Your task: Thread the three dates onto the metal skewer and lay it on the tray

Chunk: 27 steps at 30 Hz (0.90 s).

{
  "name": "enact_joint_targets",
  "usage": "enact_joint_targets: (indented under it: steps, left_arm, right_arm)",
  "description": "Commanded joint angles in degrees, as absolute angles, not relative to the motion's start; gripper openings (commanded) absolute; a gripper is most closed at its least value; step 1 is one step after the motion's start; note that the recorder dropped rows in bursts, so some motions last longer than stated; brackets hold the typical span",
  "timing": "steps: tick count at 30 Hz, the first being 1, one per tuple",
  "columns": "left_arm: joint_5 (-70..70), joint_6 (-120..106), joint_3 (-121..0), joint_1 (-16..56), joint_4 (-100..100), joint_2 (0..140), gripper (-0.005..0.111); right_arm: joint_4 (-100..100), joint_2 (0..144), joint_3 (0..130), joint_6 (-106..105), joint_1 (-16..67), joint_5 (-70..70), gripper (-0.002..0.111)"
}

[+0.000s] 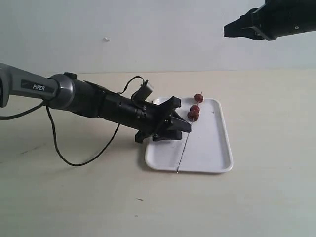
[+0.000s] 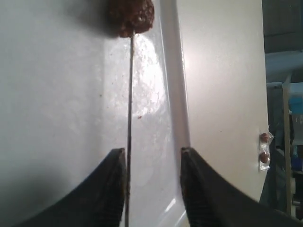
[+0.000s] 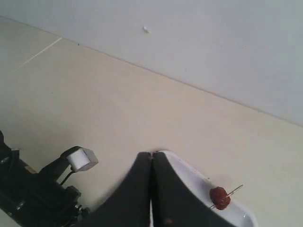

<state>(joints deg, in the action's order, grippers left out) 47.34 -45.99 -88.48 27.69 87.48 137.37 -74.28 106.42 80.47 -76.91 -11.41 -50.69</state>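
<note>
The white tray (image 1: 212, 148) lies on the table with the metal skewer (image 1: 183, 150) resting on it lengthwise. The three dates (image 1: 195, 109) sit threaded near the skewer's far end, the farthest one over the tray's rim. My left gripper (image 1: 183, 121) hangs low over the tray's left part. In the left wrist view that gripper (image 2: 152, 151) is open; the skewer (image 2: 129, 94) runs close along one finger (image 2: 113, 184), and a date (image 2: 131, 16) shows ahead. My right gripper (image 3: 152, 154) is shut on nothing, raised at the upper right (image 1: 231, 30).
A black cable (image 1: 74, 159) loops on the table under the left arm. The skewer runs between the left fingers. The end date (image 3: 219, 197) and tray rim (image 3: 187, 171) show below the right gripper. A pale wall stands behind the table.
</note>
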Motion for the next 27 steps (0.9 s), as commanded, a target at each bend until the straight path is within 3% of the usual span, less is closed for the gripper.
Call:
enact_joint_targets:
  steps: [1,8,12,17,27]
  left_arm:
    - [50.0,-45.8,-88.8,27.8,88.0,135.9,0.039]
    - [55.2,-55.7,-88.8,23.6,89.7,131.5,0.035]
    - [60.2,-57.3,-88.8,19.3,84.9,126.9,0.001]
    - [61.5,-63.2,-85.9,15.2,81.7,119.3,0.000]
    - [43.7,-71.8,-61.9,9.1,80.2,92.4,0.000]
  right_arm:
    - [-74.8,106.0,80.2,-77.5,-11.3,-51.1,0.000]
    - [-73.2,104.4,80.2,-75.6,-11.3,-52.1,0.000]
    - [-62.3,100.5,80.2,-64.7,-11.3,-48.2,0.000]
    - [-59.6,92.4,74.8,-60.7,-11.3,-44.3,0.000]
    - [-60.0,62.3,53.8,-57.8,-11.3,-33.5,0.000]
